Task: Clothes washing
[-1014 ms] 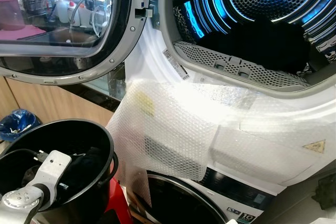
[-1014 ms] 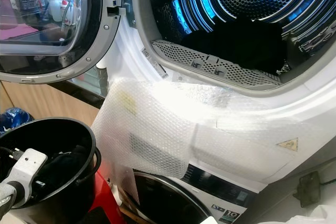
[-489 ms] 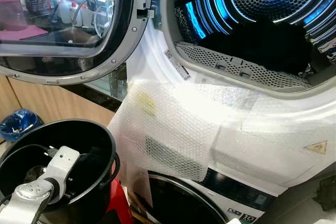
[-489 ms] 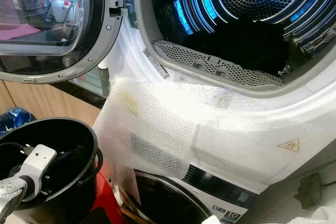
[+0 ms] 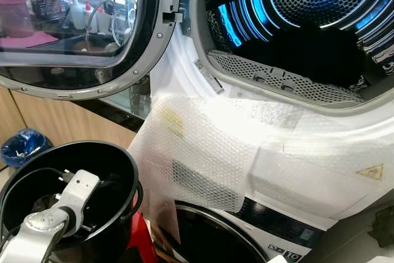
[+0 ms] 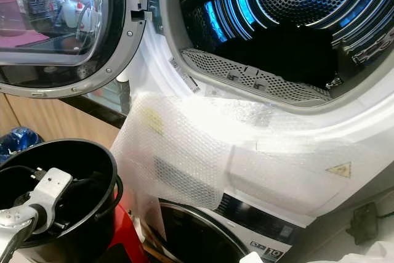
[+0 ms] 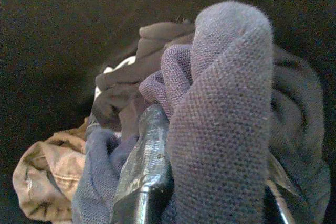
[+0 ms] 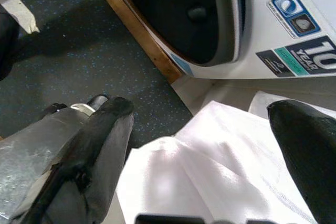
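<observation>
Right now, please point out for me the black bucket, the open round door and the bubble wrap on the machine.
black bucket [image 5: 126,165], left eye view, on its right rim.
open round door [image 5: 151,53], left eye view, on its grey metal ring.
bubble wrap [image 5: 203,146], left eye view, on the middle of the sheet.

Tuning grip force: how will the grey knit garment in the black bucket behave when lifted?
Grey knit garment is folded limply around a left gripper finger, so likely floppy and light. Coarse weave probably grips well. It may drag the tan cloth beside it.

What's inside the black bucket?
The left arm reaches into the bucket. Its gripper is among crumpled clothes: grey-purple knit, something tan. The bucket's bottom is covered.
</observation>
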Controlling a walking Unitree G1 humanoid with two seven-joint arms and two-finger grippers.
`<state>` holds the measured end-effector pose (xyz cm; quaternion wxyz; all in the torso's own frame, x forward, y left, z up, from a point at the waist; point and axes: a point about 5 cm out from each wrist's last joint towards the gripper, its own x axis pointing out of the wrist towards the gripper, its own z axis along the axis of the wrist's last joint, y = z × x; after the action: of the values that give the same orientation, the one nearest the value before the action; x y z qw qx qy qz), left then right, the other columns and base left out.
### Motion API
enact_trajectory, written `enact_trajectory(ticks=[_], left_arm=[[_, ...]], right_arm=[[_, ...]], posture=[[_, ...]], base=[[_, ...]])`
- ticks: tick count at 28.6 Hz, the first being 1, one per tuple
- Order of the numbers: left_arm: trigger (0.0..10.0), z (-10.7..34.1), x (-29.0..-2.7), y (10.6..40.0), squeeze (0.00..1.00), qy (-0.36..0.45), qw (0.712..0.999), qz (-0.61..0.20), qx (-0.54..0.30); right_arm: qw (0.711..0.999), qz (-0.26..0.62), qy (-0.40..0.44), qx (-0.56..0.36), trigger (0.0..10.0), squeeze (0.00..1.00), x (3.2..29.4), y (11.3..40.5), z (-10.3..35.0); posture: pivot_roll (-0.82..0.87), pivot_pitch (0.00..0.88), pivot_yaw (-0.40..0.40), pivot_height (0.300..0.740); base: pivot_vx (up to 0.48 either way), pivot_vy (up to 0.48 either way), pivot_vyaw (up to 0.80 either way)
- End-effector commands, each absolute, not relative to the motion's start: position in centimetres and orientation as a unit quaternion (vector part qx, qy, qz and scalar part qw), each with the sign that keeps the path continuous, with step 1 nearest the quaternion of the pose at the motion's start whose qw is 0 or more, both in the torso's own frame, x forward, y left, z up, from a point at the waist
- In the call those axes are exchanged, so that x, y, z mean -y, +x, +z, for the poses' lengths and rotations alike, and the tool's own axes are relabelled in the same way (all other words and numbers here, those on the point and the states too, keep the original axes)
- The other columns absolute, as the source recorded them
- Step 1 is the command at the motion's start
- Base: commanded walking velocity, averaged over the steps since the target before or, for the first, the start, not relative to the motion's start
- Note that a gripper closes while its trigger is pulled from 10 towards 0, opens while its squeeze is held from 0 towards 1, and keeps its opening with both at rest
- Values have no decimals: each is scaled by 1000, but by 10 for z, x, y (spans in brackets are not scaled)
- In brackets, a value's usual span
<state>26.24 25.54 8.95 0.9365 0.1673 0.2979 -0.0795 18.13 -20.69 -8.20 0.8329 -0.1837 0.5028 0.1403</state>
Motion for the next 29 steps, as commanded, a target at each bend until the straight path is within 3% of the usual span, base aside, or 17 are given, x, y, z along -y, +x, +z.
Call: enact_trajectory(ticks=[1, 4, 11, 13, 15, 18, 20, 21, 22, 24, 29], left_arm=[[0, 90, -251, 262, 0, 152, 940, -87, -293], [0, 99, -256, 260, 0, 130, 950, -70, -274], [0, 138, -278, 254, 0, 135, 966, -15, -218], [0, 171, -285, 247, 0, 134, 976, -11, -174], [0, 177, -285, 246, 0, 128, 978, -19, -164], [0, 201, -279, 243, 0, 117, 982, -66, -136], [0, 228, -261, 234, 0, 146, 970, -174, -90], [0, 228, -261, 234, 0, 146, 970, -174, -90], [0, 247, -246, 226, 0, 162, 947, -268, -67], [0, 253, -242, 224, 0, 162, 938, -298, -66], [0, 288, -214, 234, 0, 224, 872, -432, -54]], right_arm=[[833, 145, -189, -499, 10000, 0, 212, 184, -79], [837, 166, -197, -482, 10000, 0, 222, 204, -66], [832, 187, -209, -478, 10000, 0, 213, 206, -66], [844, 187, -201, -460, 10000, 0, 205, 217, -62], [848, 183, -195, -457, 10000, 0, 203, 219, -61], [851, 194, -184, -453, 10000, 0, 190, 221, -62], [851, 204, -193, -443, 10000, 0, 180, 223, -62], [851, 204, -193, -443, 10000, 0, 180, 223, -62], [854, 209, -193, -435, 10000, 0, 172, 225, -62], [855, 212, -192, -433, 10000, 0, 169, 225, -62], [855, 237, -193, -419, 10000, 0, 154, 228, -60]], posture=[[12, 0, -125, 740], [40, 0, -126, 740], [100, 0, -119, 740], [131, 0, -103, 740], [137, 0, -101, 740], [169, 0, -74, 740], [184, 0, -50, 740], [184, 0, -50, 740], [194, 0, -23, 740], [194, 0, -23, 740], [212, 0, 26, 740]], base=[[0, 0, 0], [0, 0, 0], [0, 0, 0], [0, 0, 0], [0, 0, 0], [0, 0, 0], [0, 0, 0], [0, 0, 0], [0, 0, 0], [0, 0, 0], [0, 0, 0]])
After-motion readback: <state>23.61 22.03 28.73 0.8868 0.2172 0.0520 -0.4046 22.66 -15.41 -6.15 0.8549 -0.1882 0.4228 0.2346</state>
